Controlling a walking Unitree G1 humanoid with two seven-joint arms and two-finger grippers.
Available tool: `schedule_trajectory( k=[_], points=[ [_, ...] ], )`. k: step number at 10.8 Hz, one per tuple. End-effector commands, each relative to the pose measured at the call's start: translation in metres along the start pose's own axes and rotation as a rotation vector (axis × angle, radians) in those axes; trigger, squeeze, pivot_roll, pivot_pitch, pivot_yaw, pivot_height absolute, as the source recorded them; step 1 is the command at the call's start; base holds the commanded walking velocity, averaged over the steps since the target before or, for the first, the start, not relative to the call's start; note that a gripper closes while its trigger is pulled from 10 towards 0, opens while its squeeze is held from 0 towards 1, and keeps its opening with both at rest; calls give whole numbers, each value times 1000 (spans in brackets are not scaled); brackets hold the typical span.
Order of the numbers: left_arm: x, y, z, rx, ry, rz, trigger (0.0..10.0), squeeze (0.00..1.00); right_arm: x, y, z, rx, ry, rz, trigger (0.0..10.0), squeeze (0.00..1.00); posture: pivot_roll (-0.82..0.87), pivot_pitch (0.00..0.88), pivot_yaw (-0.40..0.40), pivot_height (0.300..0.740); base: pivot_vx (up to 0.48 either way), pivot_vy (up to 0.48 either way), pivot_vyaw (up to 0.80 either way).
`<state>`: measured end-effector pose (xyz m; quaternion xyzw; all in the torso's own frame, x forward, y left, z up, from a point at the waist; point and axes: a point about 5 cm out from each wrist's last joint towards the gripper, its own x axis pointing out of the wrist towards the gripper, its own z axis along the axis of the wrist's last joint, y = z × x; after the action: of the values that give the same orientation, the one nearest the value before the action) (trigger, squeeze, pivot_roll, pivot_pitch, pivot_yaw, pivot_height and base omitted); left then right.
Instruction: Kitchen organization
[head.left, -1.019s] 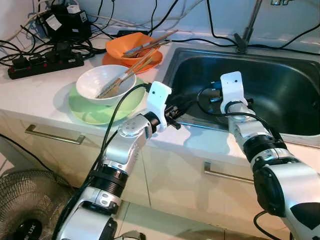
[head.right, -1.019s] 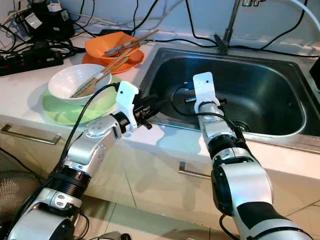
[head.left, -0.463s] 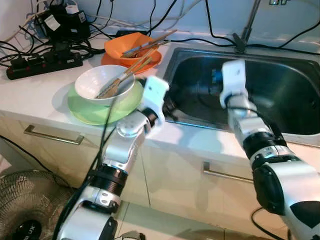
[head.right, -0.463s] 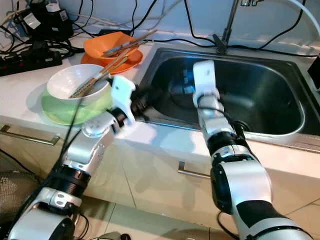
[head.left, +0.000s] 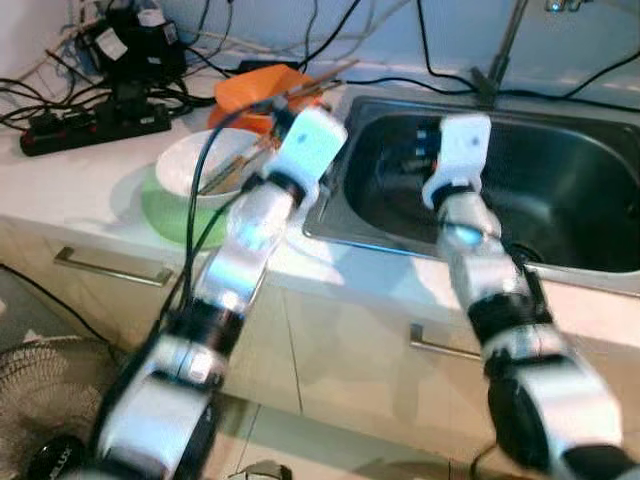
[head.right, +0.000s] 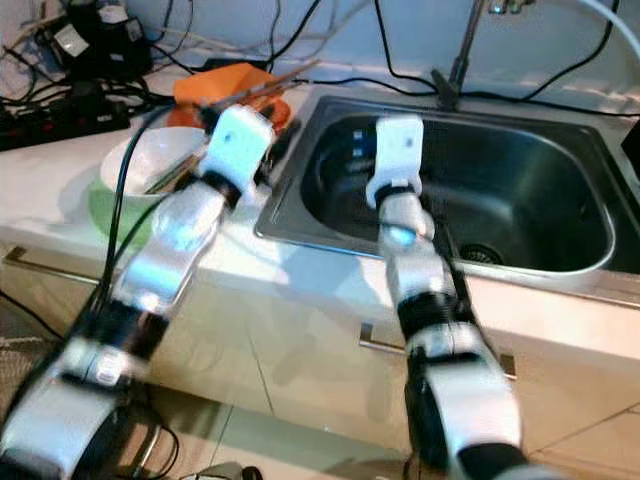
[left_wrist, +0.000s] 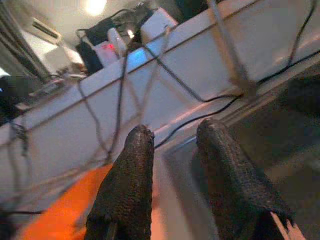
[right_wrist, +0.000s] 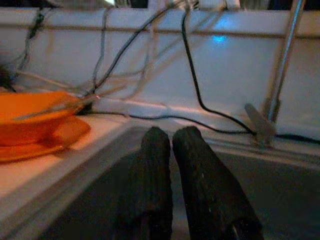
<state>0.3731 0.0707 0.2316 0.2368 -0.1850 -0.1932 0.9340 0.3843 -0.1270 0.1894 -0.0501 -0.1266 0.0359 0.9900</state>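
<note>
Over the sink (head.left: 560, 190), head view: both arms have lifted since a second ago; the left arm now reaches toward the orange bowl (head.left: 262, 88) at 11 o'clock, likely the next dish. Left wrist view: left pincer (left_wrist: 172, 137) narrowly parted, empty. Right wrist view: right pincer (right_wrist: 171, 140) closed, empty.

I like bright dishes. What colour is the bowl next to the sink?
The bowl is orange, clearest in the right wrist view.

Home kitchen, steel sink (head.left: 560, 190), countertop bowls (head.left: 200, 165), cabinet drawers (head.left: 110, 270)
</note>
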Motion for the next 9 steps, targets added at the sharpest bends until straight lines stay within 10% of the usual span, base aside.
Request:
schedule_trajectory(
  k=[1, 9],
  points=[
    [7, 3, -4, 78, 47, 11, 10000, 0, -2, 1, 2, 21, -7, 3, 10000, 0, 0, 8, 45, 740, 0, 0, 0],
    [40, 22, -11, 390, 271, 78, 10000, 0, -24, 15, -2, 66, 17, 52, 10000, 0, -27, 42, 44, 740, 0, 0, 0]
  ],
)
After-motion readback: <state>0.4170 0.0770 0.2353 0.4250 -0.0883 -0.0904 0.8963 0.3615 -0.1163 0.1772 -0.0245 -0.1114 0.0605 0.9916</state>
